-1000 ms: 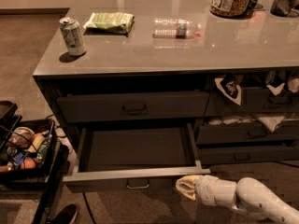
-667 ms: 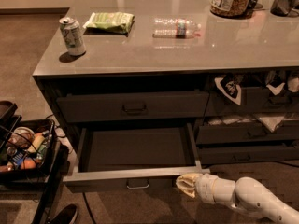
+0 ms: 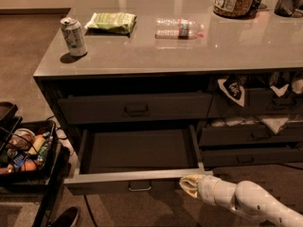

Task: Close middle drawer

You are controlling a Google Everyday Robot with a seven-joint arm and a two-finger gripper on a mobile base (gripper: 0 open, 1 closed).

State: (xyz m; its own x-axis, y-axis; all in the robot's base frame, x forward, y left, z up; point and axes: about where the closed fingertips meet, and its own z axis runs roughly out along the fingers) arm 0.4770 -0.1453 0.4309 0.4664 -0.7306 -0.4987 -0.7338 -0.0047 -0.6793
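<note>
The middle drawer [image 3: 137, 150] stands pulled far out of the dark cabinet, with paler grey inner walls and floor and nothing in it. Its flat front [image 3: 118, 182] carries a small centred loop handle [image 3: 140, 187]. My gripper [image 3: 189, 185], on a white arm coming in from the lower right, is at the right end of the drawer front and seems to touch it. The drawer above [image 3: 135, 109] sits slightly out.
On the countertop [image 3: 189, 51] are a soda can [image 3: 74, 36], a green snack bag [image 3: 111, 22], a lying water bottle [image 3: 179, 28] and a jar [image 3: 235, 0]. Right-hand drawers [image 3: 251, 136] hold cloths. A black cart of items [image 3: 26, 152] stands at left.
My gripper is still at the right end of the drawer front. The drawer has not visibly moved.
</note>
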